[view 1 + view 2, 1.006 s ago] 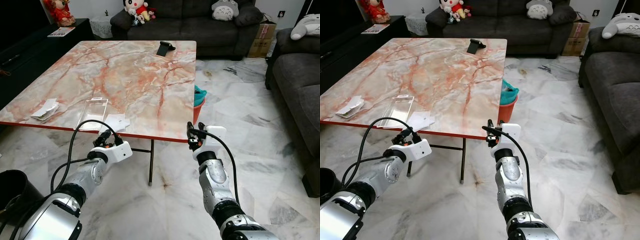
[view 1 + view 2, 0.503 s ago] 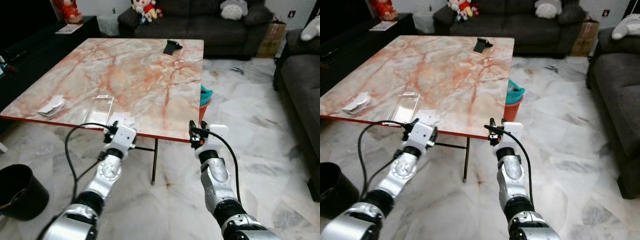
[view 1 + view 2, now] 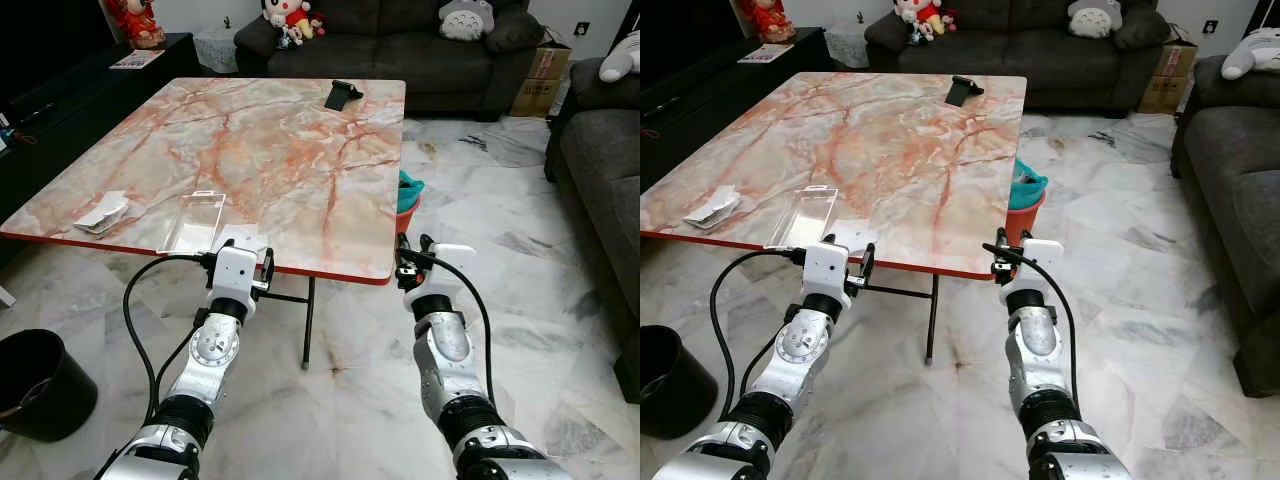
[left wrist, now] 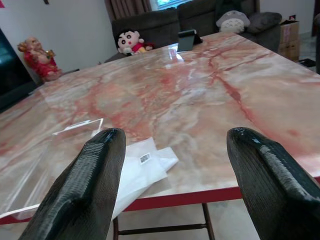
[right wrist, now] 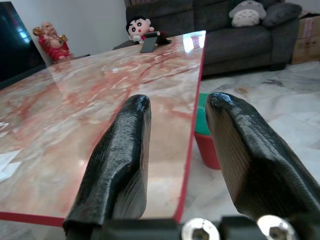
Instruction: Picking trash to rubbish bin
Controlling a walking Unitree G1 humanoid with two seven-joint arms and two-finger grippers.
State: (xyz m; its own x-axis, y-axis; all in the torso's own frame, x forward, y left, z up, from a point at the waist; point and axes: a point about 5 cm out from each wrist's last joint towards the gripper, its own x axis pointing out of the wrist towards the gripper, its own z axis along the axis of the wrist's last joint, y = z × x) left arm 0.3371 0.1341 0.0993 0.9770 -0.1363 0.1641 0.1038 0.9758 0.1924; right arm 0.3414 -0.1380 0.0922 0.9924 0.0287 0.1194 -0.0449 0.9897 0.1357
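Observation:
A flat white wrapper (image 4: 145, 162) lies at the marble table's front edge (image 3: 300, 268). Beside it lies a clear plastic package (image 3: 192, 220), and further left some crumpled white paper (image 3: 105, 212). My left gripper (image 3: 240, 262) hovers just before the table edge, level with the wrapper, open wide and holding nothing. My right gripper (image 3: 412, 255) is raised off the table's front right corner, fingers (image 5: 125, 150) apart and empty. A black rubbish bin (image 3: 35, 385) stands on the floor at the lower left.
A red bin with a teal bag (image 3: 403, 200) sits on the floor by the table's right side. A dark phone stand (image 3: 342, 95) rests at the table's far end. Grey sofas (image 3: 400, 45) line the back and right, and a black cabinet (image 3: 60, 95) runs along the left.
My left arm has swung inward and up, bringing its gripper from low on the left to the table edge in front of the wrapper. The right gripper has shifted slightly right. The camera also moved.

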